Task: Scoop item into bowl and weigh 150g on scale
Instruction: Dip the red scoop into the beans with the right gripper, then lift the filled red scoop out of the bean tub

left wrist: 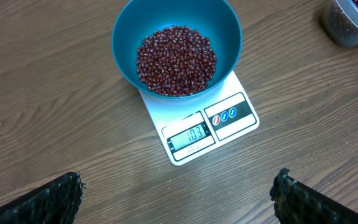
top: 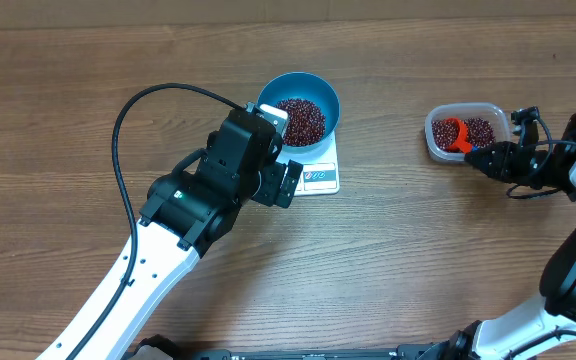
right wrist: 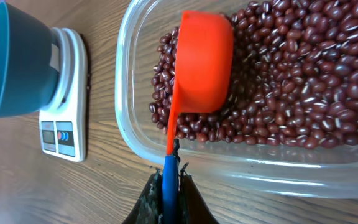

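Surface: brown wood-grain table [top: 388, 260]
Centre: small flat white rectangular kitchen scale [top: 320, 178], lying flat on the wood
Right side: clear rounded-rectangular plastic tub [top: 465, 106], resting on the wood, well apart from the scale

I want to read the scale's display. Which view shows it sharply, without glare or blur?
Left wrist: the display on the scale faces the camera, evenly lit, no glare, digits small and slightly soft. Overhead: too small, left arm partly covering. Right wrist: sideways, unreadable.
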Available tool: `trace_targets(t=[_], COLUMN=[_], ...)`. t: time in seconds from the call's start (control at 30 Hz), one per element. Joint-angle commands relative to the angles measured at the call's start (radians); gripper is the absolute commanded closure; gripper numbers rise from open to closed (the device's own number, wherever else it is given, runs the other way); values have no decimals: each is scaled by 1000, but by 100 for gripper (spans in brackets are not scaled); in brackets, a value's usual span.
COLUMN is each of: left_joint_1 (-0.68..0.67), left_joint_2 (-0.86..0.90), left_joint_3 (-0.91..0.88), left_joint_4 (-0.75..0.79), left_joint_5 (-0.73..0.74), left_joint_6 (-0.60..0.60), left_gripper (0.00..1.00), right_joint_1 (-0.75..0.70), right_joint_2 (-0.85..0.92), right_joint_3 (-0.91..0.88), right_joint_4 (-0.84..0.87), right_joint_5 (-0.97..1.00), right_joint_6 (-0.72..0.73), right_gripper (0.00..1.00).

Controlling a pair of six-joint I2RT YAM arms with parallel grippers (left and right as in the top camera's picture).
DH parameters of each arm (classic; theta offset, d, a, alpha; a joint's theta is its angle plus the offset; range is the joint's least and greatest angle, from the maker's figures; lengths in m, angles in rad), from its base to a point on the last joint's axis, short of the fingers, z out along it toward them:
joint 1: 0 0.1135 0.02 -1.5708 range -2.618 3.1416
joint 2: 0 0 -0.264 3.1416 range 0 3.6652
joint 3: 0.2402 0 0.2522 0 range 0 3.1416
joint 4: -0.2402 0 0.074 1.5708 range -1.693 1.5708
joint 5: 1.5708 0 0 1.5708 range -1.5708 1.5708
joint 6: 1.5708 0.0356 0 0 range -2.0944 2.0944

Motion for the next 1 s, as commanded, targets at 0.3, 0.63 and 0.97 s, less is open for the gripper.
trace_targets(t=[0.3, 0.63, 0.97], left_joint_1=[3, 3, 3], left_joint_2=[-10, -10, -10], left_joint_3=[16, 16, 16], left_joint_4=[0, 0, 0], left_joint_5=[-8, -8, -8], left_joint_6=[4, 4, 4], left_gripper=[1, 1, 1], right_joint_1=[2, 1, -10], right_joint_2=[19, 19, 19], right_joint_3=[-5, -5, -5], right_joint_4=[-3, 28, 56], right_joint_5=[-166, -165, -167], right_joint_6=[34, 92, 165], right_gripper=[96, 96, 96])
